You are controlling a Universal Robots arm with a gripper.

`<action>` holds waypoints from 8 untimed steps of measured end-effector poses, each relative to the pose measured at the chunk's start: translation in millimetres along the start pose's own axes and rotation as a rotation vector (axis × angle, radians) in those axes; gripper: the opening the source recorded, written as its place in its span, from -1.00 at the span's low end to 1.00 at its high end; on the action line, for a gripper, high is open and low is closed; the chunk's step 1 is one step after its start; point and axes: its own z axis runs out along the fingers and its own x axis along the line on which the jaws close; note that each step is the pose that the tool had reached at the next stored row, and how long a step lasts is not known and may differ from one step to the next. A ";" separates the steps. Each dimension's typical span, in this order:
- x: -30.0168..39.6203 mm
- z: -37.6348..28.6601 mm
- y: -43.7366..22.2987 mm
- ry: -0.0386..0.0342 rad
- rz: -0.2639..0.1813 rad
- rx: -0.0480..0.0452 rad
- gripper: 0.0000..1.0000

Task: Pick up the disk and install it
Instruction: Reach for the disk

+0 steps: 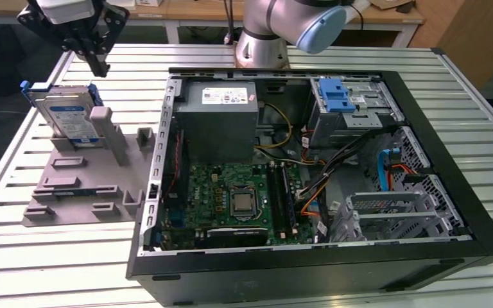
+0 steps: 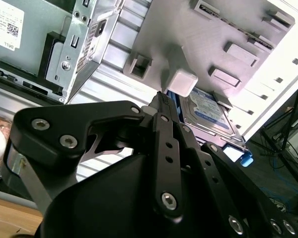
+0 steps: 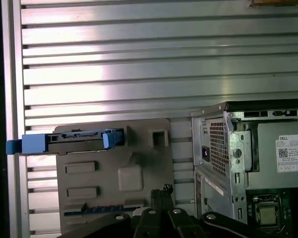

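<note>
- The gripper [image 1: 101, 67] was seen above the grey fixture block [image 1: 84, 186], its fingers drawn together to a point with nothing between them.
- The wrist was held pointing downward at the far side of the exterior view's left. The arm's base [image 1: 262, 48] was set on the slatted table [image 1: 58, 269] beyond the computer case [image 1: 307, 273].
- One disk [image 1: 67, 115] was counted. It was stood upright on edge in the fixture block, near the gripper but untouched by it, and left of the case in the exterior view.
- One fixture block and one opened case were counted.
- One blue bracket [image 1: 341, 96] was noted in the case's far drive bay.
</note>
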 end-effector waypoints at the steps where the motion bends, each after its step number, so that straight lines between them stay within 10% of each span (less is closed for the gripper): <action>1: 1.3 0.0 0.1 0.0000 0.000 0.0000 -0.79; 8: 24.3 -0.1 2.8 -0.0001 0.000 0.0000 -0.79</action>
